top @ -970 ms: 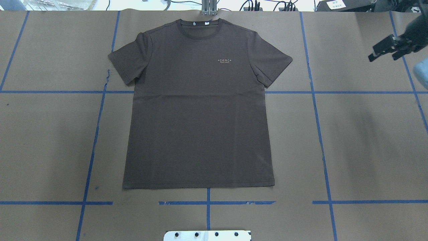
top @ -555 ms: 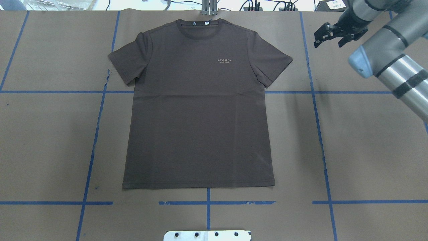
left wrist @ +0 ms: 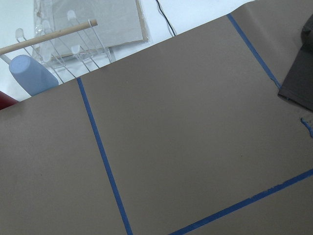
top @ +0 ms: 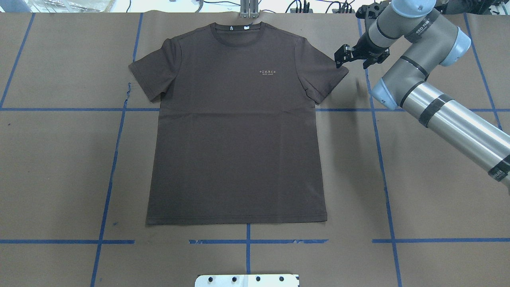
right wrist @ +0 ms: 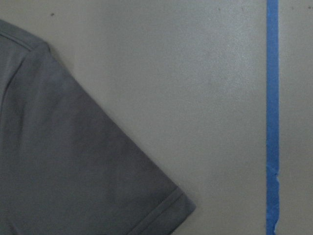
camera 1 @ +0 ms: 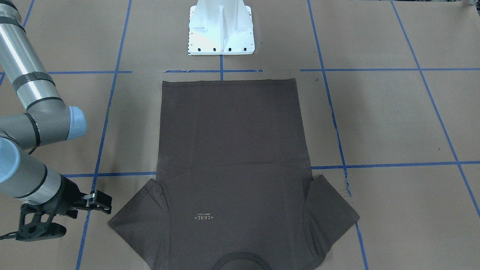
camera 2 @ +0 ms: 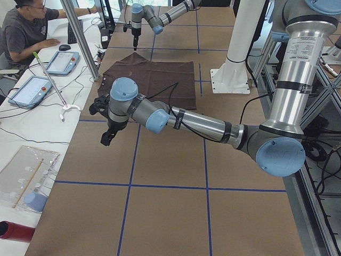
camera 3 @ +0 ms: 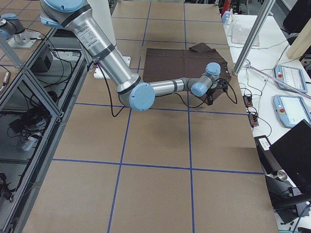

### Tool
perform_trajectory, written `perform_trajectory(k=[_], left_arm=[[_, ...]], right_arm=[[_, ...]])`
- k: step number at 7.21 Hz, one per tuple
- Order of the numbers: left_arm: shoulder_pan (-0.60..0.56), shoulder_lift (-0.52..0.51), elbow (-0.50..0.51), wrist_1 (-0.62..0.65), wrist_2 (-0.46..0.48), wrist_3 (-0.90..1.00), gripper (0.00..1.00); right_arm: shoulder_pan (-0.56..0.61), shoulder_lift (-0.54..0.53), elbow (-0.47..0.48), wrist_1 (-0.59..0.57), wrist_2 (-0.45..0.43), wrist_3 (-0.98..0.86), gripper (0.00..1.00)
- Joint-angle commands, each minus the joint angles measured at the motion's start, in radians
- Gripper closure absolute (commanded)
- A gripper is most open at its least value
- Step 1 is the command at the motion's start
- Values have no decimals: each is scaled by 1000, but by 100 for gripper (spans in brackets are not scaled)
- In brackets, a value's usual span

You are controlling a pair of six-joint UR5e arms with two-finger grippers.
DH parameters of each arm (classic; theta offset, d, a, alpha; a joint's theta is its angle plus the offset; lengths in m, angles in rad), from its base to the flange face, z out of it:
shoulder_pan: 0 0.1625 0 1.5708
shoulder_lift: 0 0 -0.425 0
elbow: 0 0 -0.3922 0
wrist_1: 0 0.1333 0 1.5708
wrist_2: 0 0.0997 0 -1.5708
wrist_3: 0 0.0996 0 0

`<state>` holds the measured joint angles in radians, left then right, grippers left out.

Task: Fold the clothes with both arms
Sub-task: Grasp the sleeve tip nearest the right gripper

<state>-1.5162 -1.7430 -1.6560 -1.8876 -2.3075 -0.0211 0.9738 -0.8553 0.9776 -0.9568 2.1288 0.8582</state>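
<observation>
The dark brown T-shirt [top: 239, 131] lies flat and face up on the brown paper, collar [top: 237, 34] at the far edge, hem toward the robot. My right gripper [top: 352, 61] hangs open just beyond the tip of the shirt's right-hand sleeve [top: 328, 75] and holds nothing. In the front-facing view that gripper [camera 1: 98, 202] is beside the same sleeve [camera 1: 138, 219]. The right wrist view shows the sleeve corner [right wrist: 73, 161] from above. My left gripper [camera 2: 105, 138] hovers over bare paper off the shirt's left side; I cannot tell whether it is open or shut.
Blue tape lines [top: 380, 159] grid the paper. The white pedestal base [top: 247, 280] stands at the near edge. A side table with tablets [camera 2: 61, 61], a metal post [camera 2: 80, 37] and a seated person [camera 2: 24, 32] lies beyond the far edge. A clear rack [left wrist: 83, 34] appears in the left wrist view.
My right arm has swung in from the right edge toward the left, bringing its gripper down beside the shirt's right-hand sleeve. The shirt has not moved.
</observation>
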Motion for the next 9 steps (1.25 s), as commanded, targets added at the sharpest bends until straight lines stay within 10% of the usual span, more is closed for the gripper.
perform_trajectory(k=[1, 7, 9], left_arm=[[1, -1, -2, 2, -3, 0, 0], [1, -1, -5, 4, 3, 1, 0], [1, -1, -4, 2, 3, 1, 0]], right_arm=[[-23, 13, -25, 4, -47, 4, 0], [-29, 58, -103, 6, -46, 1, 1], [-29, 59, -108, 6, -46, 2, 25]])
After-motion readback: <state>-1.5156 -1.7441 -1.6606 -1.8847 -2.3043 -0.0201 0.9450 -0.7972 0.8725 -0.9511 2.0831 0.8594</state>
